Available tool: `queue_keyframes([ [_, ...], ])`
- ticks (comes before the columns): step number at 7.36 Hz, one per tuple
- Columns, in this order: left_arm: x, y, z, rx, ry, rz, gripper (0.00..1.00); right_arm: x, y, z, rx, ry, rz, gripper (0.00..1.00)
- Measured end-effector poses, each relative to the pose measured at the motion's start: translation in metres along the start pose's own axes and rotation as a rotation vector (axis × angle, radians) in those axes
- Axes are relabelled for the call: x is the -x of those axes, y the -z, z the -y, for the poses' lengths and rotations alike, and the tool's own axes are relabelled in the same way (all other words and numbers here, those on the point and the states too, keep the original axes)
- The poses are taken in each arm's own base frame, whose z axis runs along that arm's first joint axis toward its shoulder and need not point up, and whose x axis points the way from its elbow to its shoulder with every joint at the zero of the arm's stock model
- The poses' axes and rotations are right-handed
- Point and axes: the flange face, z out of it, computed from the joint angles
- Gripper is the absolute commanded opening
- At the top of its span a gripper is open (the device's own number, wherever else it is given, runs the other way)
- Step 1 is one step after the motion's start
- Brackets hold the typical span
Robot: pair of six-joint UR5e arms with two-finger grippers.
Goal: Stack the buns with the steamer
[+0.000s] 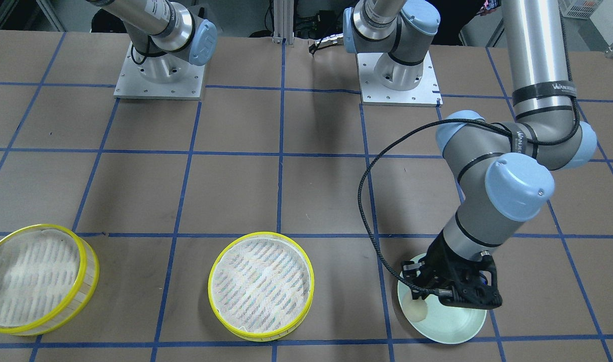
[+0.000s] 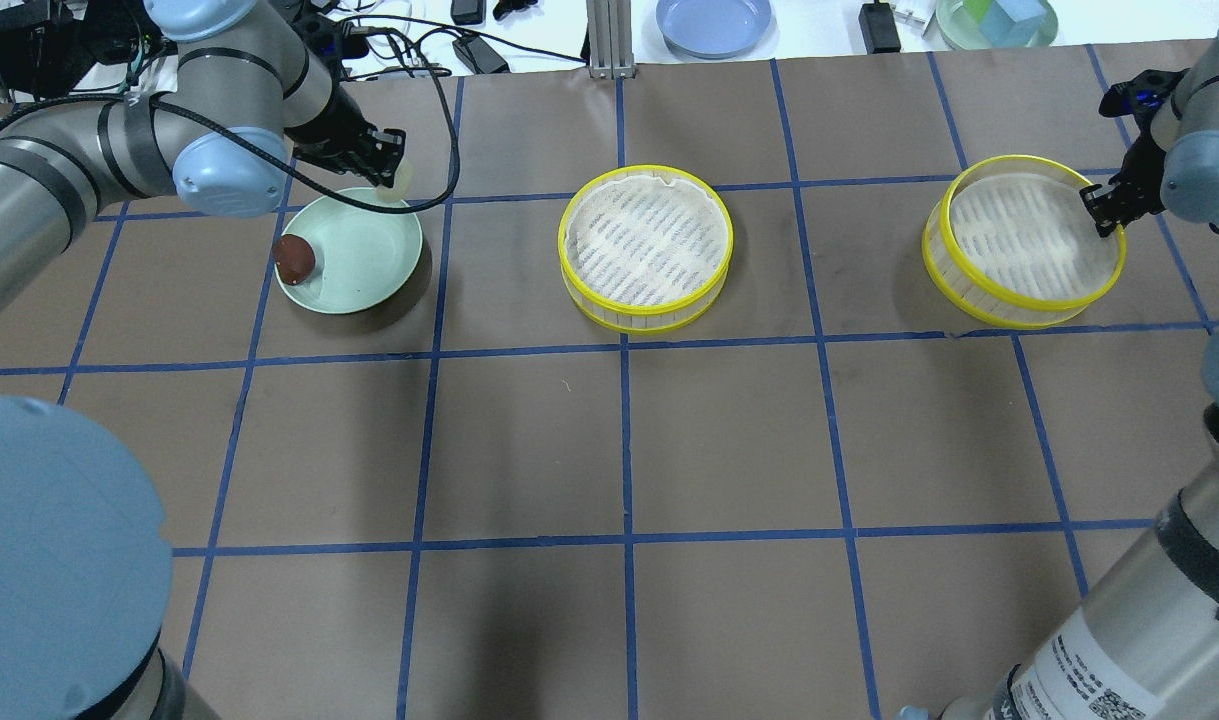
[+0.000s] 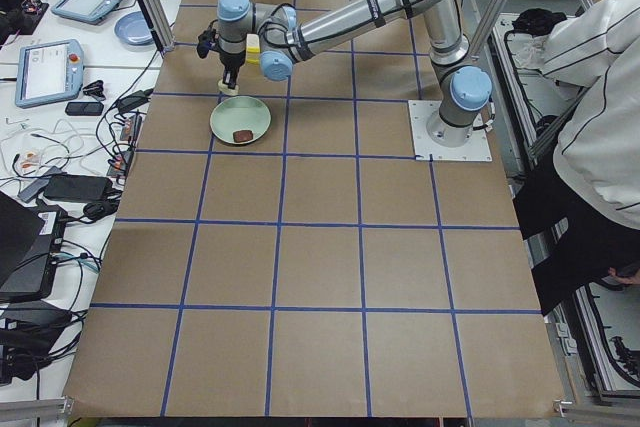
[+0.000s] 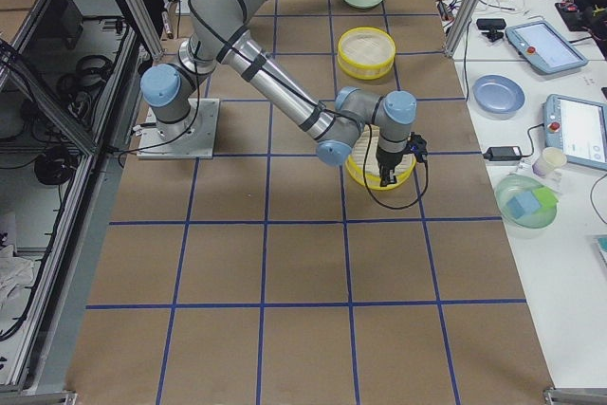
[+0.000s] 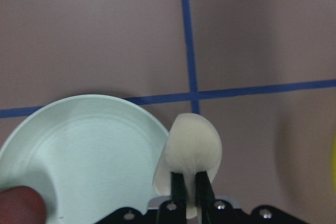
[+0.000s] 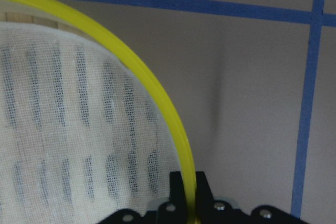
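Note:
My left gripper [image 2: 384, 165] is shut on the pale cream bun [image 2: 401, 178] and holds it over the far right rim of the pale green plate [image 2: 364, 270]. In the left wrist view the fingers pinch the cream bun [image 5: 193, 145] beside the plate [image 5: 89, 140]. The reddish-brown bun [image 2: 294, 258] lies on the plate's left edge. My right gripper [image 2: 1104, 210] is shut on the yellow rim [image 6: 181, 145] of the right steamer [image 2: 1019, 240], which looks slightly tilted. A second steamer [image 2: 646, 248] stands at the table's middle.
A blue plate [image 2: 714, 22] and a green dish with blocks [image 2: 997, 20] sit beyond the table's far edge, with cables [image 2: 469, 50] at the far left. The two arm bases [image 1: 160, 75] stand on the robot's side.

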Motion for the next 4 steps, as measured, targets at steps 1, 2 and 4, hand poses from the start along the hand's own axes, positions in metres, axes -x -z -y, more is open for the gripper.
queue_keyframes([
  [1,-0.039,0.002,-0.003,-0.011,0.078,-0.067,0.00,0.000,0.004,0.000,-0.003,-0.006,-0.002,0.00],
  [2,-0.076,-0.001,-0.008,-0.005,0.172,-0.169,0.00,0.000,0.017,-0.001,-0.017,-0.019,-0.009,0.00],
  [4,-0.137,-0.021,-0.022,0.045,0.308,-0.346,0.25,0.011,0.046,-0.001,-0.031,-0.057,-0.016,0.00],
])
